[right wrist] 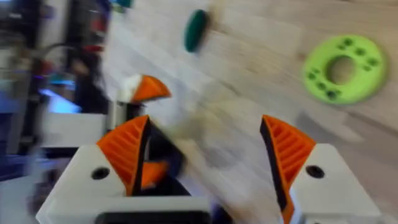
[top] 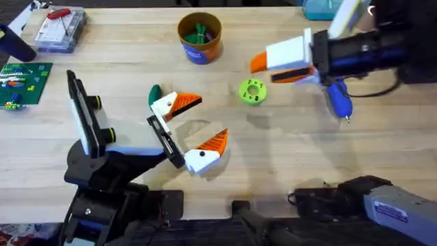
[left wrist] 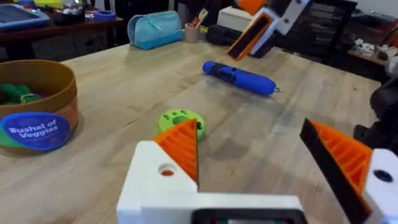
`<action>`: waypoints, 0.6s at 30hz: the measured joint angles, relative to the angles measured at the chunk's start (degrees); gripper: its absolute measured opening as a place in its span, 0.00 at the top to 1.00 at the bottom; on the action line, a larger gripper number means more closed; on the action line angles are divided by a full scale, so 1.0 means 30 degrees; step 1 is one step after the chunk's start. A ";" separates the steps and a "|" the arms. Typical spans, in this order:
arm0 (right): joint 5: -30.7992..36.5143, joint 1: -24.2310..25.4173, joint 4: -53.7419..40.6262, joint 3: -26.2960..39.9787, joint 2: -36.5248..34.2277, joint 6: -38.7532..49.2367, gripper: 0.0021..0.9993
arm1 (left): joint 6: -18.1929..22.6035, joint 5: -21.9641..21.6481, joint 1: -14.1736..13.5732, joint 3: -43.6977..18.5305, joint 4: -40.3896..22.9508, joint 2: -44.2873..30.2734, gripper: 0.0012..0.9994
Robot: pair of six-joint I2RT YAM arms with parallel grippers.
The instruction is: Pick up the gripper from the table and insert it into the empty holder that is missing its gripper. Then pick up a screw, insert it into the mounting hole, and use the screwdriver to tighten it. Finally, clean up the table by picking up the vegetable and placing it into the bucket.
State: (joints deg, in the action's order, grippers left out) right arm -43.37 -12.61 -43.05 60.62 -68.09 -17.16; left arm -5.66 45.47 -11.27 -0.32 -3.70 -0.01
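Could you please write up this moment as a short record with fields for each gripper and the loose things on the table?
left gripper: open, nothing between the fingers, low over the middle of the table
right gripper: open, raised at the table's right side
screwdriver: blue, lying flat, just beside the right gripper
green ring: flat on the table, between the two grippers
bucket: upright at the far side, green items inside
dark green item: on the table, beside the left gripper
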 joint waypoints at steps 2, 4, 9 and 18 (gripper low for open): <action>0.2017 -0.0004 -0.2711 0.1305 0.0078 0.1247 0.00 | 0.0004 0.0000 0.0000 0.0000 0.0000 0.0000 0.01; 0.4121 -0.0124 -0.4430 0.2465 0.0075 0.2327 0.00 | 0.0001 -0.0003 0.0000 0.0000 0.0000 0.0000 0.01; 0.8928 -0.1684 -0.6432 0.3785 0.0078 0.3923 0.00 | -0.0004 0.0000 0.0000 0.0000 0.0000 0.0004 0.01; 1.2831 -0.4465 -0.7136 0.3847 -0.2013 0.4291 0.00 | -0.0004 0.0000 0.0000 0.0000 0.0000 0.0000 0.01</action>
